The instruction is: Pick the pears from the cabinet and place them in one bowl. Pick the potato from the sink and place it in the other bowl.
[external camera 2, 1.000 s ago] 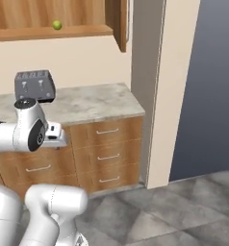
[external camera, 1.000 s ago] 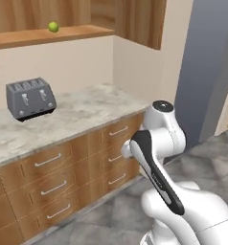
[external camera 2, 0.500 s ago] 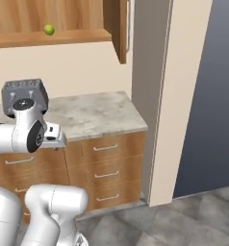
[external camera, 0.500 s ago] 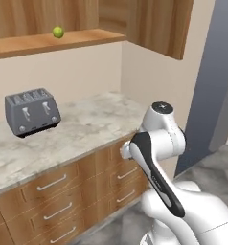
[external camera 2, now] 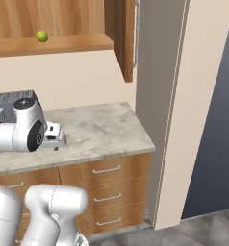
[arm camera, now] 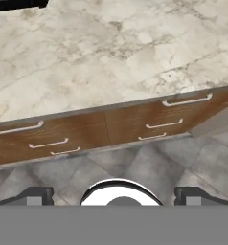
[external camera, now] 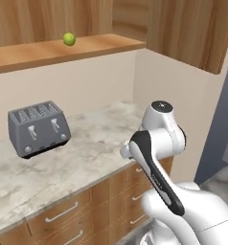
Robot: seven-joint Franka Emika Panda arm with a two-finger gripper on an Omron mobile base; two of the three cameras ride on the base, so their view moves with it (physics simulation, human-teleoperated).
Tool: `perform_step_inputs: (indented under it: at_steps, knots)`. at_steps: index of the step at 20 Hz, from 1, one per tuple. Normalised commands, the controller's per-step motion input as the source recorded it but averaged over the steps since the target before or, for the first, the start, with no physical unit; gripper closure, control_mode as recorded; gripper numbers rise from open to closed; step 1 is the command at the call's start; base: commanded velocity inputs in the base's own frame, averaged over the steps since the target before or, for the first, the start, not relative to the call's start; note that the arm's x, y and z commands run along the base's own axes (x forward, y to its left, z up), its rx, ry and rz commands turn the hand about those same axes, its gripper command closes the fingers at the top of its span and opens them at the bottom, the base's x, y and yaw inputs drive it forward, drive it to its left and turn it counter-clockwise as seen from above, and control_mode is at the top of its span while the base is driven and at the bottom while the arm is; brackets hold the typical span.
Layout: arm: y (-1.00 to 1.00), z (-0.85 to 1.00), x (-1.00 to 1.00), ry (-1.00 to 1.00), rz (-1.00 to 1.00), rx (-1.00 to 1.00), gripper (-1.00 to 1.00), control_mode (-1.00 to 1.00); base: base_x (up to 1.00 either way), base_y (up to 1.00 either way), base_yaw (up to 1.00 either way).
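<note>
The marble table [external camera: 82, 162] carries a grey toaster [external camera: 38, 128] above wooden drawers [arm camera: 135, 125]. One yellow-green pear [external camera: 69, 38] sits on the open cabinet [external camera 2: 54, 44] shelf overhead. My tool [arm camera: 114, 194] hangs in front of the table edge, jaws spread wide, empty.

The light is bright and even everywhere, soft like on a cloudy day. No lamp shows. The arm [external camera: 156, 158] shines a little on its round white top. A soft shadow lies under the toaster [external camera: 38, 128]. The pear [external camera: 69, 38] glows bright green. The counter [arm camera: 111, 52] in front of the claw looks a bit smudgy and grainy. Edges look jagged. Straight lines stay straight. There is no glare.
</note>
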Motion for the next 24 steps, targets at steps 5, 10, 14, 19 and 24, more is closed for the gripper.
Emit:
perform_step_inputs:
  at_steps: [5, 10, 14, 19, 24]
  knots:
    - [0.00, 0.00, 0.00, 0.00, 0.00, 0.00, -1.00, 1.00, 0.66, 0.00, 0.01]
    - [0.00, 0.00, 0.00, 0.00, 0.00, 0.00, -1.00, 1.00, 0.59, -0.05, 0.05]
    - [0.00, 0.00, 0.00, 0.00, 0.00, 0.00, -1.00, 1.00, 0.14, -0.01, 0.02]
    - [0.00, 0.00, -0.02, -0.01, 0.00, 0.00, -1.00, -1.00, 0.00, 0.00, 0.00]
    - [0.06, 0.41, -0.14, -0.25, 0.00, -0.06, -1.00, -1.00, 0.00, 0.00, 0.00]
